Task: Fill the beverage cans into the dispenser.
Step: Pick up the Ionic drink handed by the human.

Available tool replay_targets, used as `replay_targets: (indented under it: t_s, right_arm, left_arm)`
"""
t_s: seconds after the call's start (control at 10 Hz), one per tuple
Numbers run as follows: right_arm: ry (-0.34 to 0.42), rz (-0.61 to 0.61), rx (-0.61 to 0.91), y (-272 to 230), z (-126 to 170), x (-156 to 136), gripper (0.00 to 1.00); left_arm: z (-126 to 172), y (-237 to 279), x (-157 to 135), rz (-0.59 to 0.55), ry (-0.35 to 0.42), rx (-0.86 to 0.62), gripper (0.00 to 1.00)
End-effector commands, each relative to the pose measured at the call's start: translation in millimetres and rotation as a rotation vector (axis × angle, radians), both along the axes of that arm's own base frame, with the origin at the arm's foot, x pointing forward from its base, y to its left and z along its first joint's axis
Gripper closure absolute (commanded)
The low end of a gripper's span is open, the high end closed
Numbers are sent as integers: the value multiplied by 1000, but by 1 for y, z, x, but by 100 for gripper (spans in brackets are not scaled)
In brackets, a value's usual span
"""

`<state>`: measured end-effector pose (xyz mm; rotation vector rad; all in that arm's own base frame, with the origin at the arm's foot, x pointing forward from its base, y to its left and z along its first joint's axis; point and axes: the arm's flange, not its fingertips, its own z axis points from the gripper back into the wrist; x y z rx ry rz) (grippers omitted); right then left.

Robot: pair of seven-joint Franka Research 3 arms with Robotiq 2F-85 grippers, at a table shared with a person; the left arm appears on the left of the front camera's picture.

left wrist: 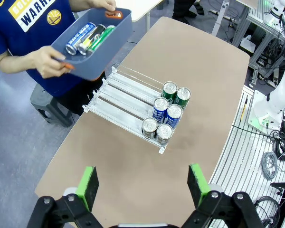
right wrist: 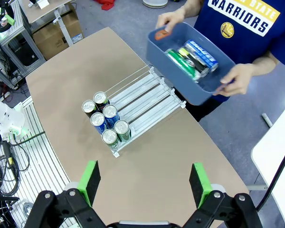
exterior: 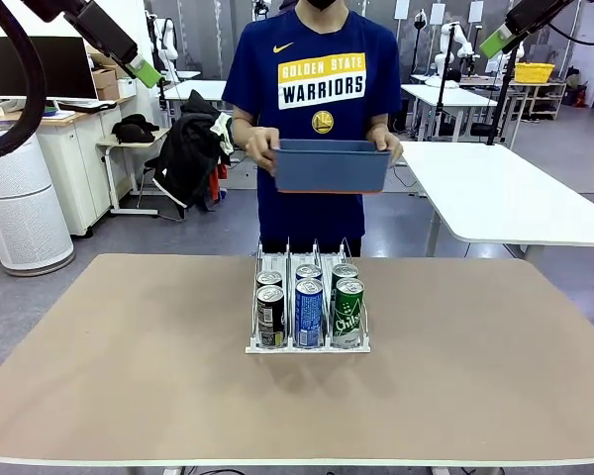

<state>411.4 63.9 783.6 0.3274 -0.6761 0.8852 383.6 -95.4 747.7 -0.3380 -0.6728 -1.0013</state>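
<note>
At the left we see the left gripper (left wrist: 143, 186) raised high above the table (exterior: 129, 396), its green-padded fingers (left wrist: 89, 187) spread wide apart with nothing between them. We judge it waits up there to leave the tabletop free for the person. In the middle of the table stands the dispenser (left wrist: 119, 96), its low front lip towards the robot. Each of its three lanes carries two upright cans pressed to the front: from left to right a black-and-silver can (exterior: 270, 317), a blue can (exterior: 309, 313) and a green can (exterior: 348, 313), each with a second can just behind it. The rear of every lane is bare, so we judge the filling partly done; the stock sits forward, where a can is taken out. Beyond the far edge a person holds a blue-grey bin (exterior: 332, 168) level at chest height, one hand (exterior: 260, 148) at one end and the other hand (exterior: 387, 144) opposite, likely to keep its load from rolling. In it lie at least three loose cans (right wrist: 192, 58) on their sides, blue, black and green. At the right the right gripper (right wrist: 145, 183) hangs equally high, fingers likewise wide apart and empty.
</note>
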Motion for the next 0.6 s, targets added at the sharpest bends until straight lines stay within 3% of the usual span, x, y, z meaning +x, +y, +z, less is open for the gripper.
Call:
replay_targets:
  t_s: [0.0, 0.5]
  right_arm:
    - [-1, 1, 6, 0, 1, -2, 0]
    - [-1, 1, 6, 0, 1, -2, 0]
  left_arm:
    - [-1, 0, 0, 1, 0, 1, 0]
    - [-1, 0, 0, 1, 0, 1, 0]
